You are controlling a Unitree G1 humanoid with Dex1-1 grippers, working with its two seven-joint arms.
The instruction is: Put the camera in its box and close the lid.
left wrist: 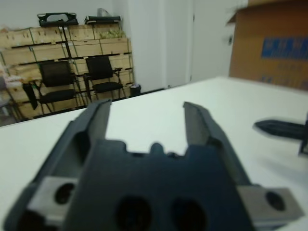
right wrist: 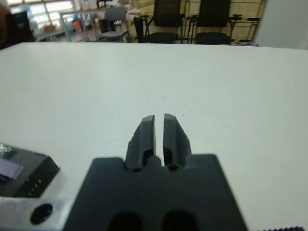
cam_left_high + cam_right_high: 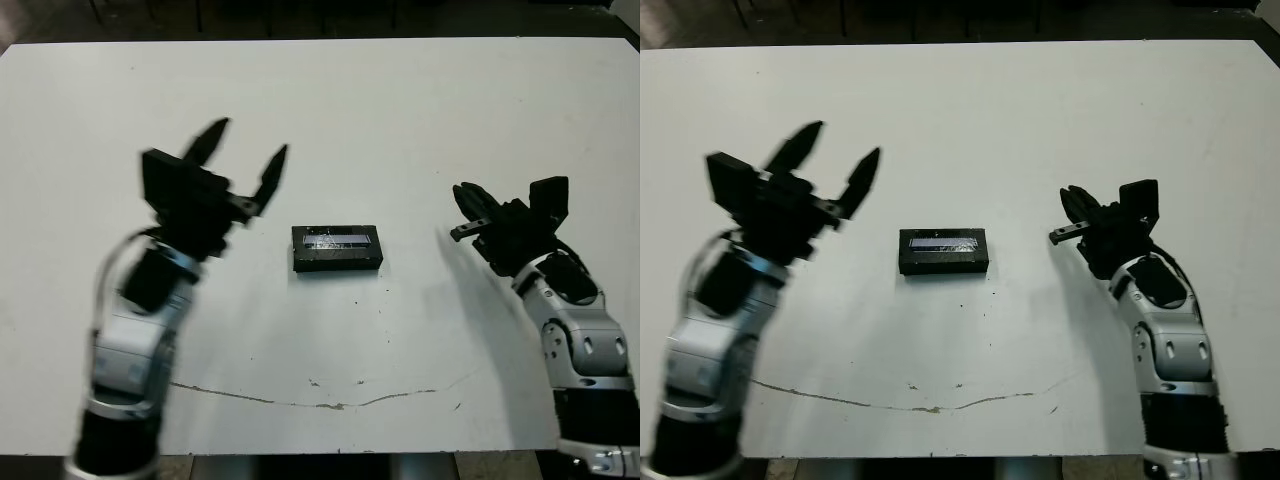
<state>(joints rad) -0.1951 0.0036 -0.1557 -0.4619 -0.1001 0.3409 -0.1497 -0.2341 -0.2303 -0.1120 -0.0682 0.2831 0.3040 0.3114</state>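
The left end effector [image 3: 245,150] hovers with fingers spread wide, empty. Mid-counter [image 3: 400,110] sits the closed black box [image 3: 337,249], its glossy lid [image 3: 337,238] reflecting light. The right end effector [image 2: 159,120] is closed, empty.

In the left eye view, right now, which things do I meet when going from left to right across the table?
Left gripper, raised with fingers spread → closed black box with its glossy lid at the middle → right gripper.
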